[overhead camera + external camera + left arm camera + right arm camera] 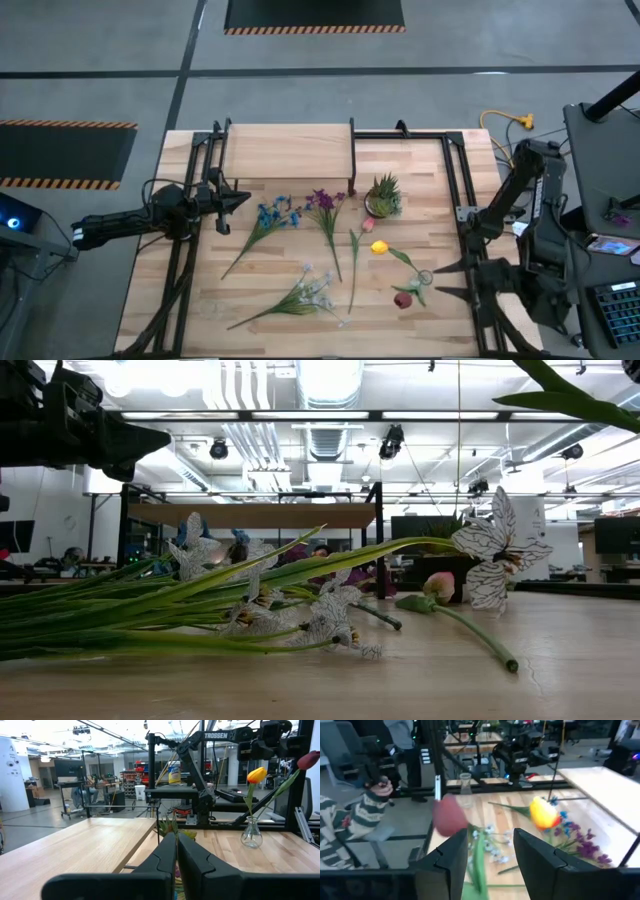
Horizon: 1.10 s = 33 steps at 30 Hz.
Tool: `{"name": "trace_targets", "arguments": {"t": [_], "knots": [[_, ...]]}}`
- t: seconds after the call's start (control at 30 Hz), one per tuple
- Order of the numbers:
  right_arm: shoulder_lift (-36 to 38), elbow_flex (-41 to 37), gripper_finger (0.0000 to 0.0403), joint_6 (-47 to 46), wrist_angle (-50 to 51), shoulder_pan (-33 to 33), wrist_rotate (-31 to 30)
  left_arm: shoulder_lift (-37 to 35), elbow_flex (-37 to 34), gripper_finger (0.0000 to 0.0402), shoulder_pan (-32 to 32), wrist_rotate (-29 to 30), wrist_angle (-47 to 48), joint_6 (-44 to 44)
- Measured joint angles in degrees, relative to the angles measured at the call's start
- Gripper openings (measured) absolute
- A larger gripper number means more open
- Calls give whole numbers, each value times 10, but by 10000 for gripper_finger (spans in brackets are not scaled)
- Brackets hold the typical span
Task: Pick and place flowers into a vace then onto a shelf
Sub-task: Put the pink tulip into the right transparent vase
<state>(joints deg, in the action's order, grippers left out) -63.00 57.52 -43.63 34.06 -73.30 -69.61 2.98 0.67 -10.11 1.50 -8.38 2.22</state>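
A: Right gripper (443,281) hangs spread just beside the vase (251,833), which holds two flowers (257,774); left gripper (240,200) waits, pressed together.

B: We risk tipping it, since they lean; other flowers lie on the bench (190,300).

From the low view the shelf (260,515) is half hidden behind the pile of flowers (200,600) lying close in front, and the stems run off the picture's left edge. The vase (424,277) is too small from above to make out clearly. A person's sleeve (342,827) is cut off at the right wrist view's edge.
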Motion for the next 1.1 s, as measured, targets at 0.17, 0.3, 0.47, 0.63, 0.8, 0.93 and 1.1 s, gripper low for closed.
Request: {"name": "trace_targets", "arguments": {"t": [0.17,0.3,0.47,0.63,0.8,0.93,1.1], "knots": [[31,-1,134,45,-37,34,-44,0,0,0,0,0,0,0],[47,-1,113,160,-156,82,-38,0,0,0,0,0,0,0],[56,0,86,367,-306,157,131,0,0,0,0,0,0,0],[69,0,60,482,-347,222,234,0,0,0,0,0,0,0],[87,-1,37,494,-320,302,268,0,0,0,0,0,0,0],[98,-1,28,487,-313,397,418,0,0,0,0,0,0,0],[100,-2,27,485,-293,499,528,0,0,0,0,0,0,0]]}}
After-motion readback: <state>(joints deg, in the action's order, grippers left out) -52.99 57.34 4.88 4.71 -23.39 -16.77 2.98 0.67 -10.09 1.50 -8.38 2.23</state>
